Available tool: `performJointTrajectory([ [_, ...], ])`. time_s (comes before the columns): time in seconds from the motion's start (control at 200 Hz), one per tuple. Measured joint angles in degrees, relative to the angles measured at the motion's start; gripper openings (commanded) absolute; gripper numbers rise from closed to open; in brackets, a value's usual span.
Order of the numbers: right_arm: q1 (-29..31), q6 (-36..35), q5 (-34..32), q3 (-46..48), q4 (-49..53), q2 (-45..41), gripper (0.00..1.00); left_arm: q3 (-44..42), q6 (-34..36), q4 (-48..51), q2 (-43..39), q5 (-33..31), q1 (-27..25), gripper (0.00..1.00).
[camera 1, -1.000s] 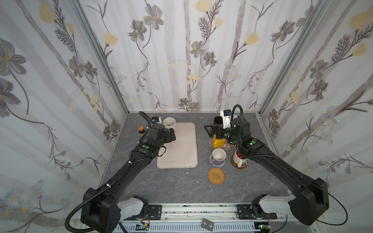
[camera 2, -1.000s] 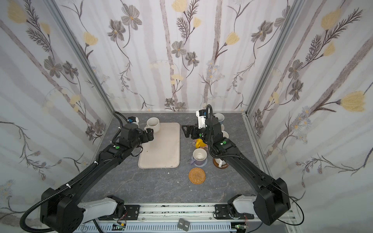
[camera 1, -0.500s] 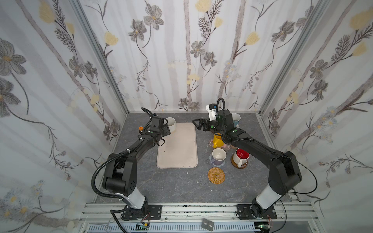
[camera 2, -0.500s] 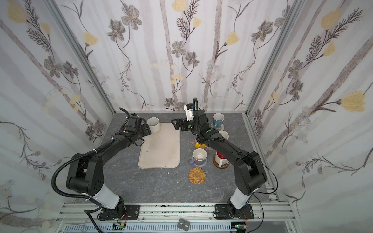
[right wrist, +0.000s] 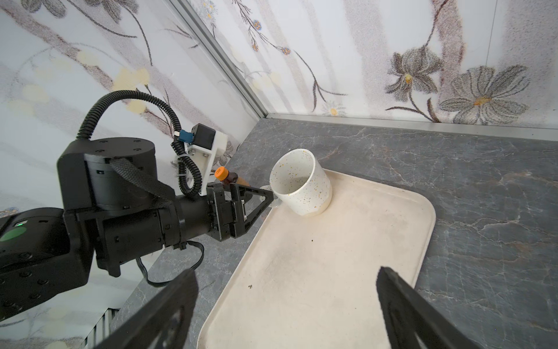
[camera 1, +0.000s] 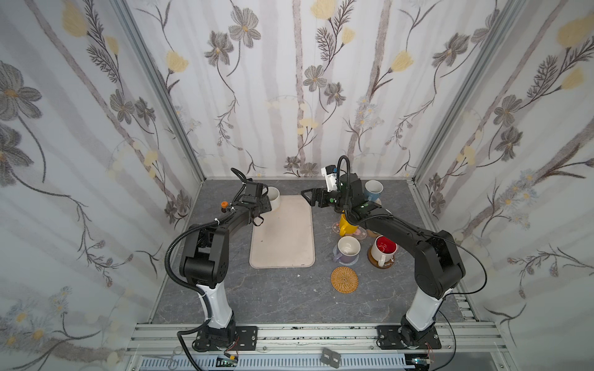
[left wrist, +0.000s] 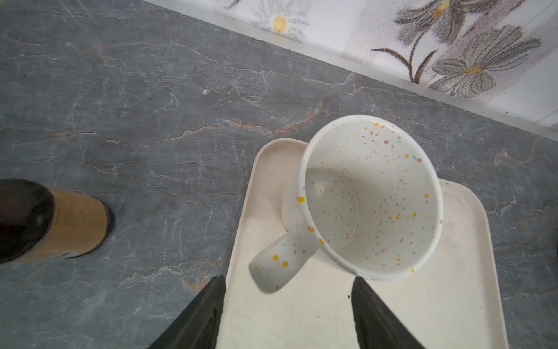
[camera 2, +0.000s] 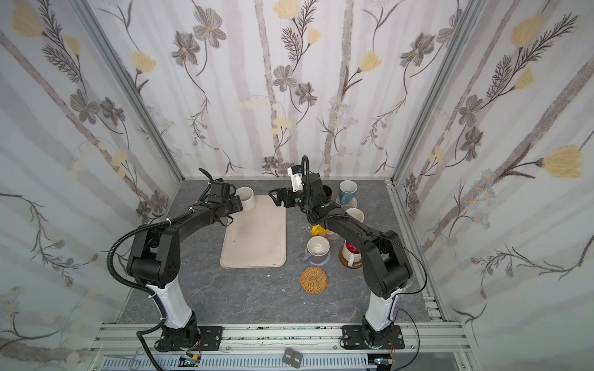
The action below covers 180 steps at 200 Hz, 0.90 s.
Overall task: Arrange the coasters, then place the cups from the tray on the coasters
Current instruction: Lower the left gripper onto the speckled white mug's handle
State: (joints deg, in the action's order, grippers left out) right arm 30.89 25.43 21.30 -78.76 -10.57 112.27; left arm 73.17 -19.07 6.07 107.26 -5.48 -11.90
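A white speckled cup (camera 1: 274, 196) (left wrist: 371, 196) (right wrist: 299, 181) stands on the far left corner of the beige tray (camera 1: 283, 237) (camera 2: 254, 241). My left gripper (camera 1: 264, 205) (left wrist: 288, 279) is open, and the cup's handle (left wrist: 280, 260) reaches just between its fingertips without touching them. My right gripper (camera 1: 308, 196) (right wrist: 287, 272) hangs open over the tray's far right corner, holding nothing. To the right of the tray, the yellow (camera 1: 345, 225), lavender (camera 1: 347, 250), red-lined (camera 1: 382, 249) and light blue (camera 1: 373, 189) cups sit on coasters. A tan rattan coaster (camera 1: 344, 280) lies bare.
A small brown bottle (camera 1: 224, 204) (left wrist: 60, 223) with an orange cap stands left of the tray, close to my left wrist. Another white cup (camera 2: 355, 214) and a black one (camera 2: 327, 190) sit behind my right arm. The back wall is close behind the tray.
My right gripper has swung left from above the cups to the tray's far right corner. My left gripper has stayed at the white cup, and its jaws have narrowed.
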Motion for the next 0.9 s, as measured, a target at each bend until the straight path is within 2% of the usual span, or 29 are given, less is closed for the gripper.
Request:
performJointTrajectory([
  [0.245,-0.24,0.02,0.90,-0.09,-0.11,0.96,0.92,2.14,1.05,-0.61,2.29,2.21,0.00,0.54],
  [0.505,-0.55,0.04,1.27,-0.42,-0.31,1.62,0.92,-0.52,0.42,-2.82,1.75,4.13,-1.42,0.44],
  [0.899,-0.63,0.48,1.31,-0.42,-0.26,2.03,0.92,-1.11,0.33,-2.86,-0.02,4.66,-3.69,0.44],
])
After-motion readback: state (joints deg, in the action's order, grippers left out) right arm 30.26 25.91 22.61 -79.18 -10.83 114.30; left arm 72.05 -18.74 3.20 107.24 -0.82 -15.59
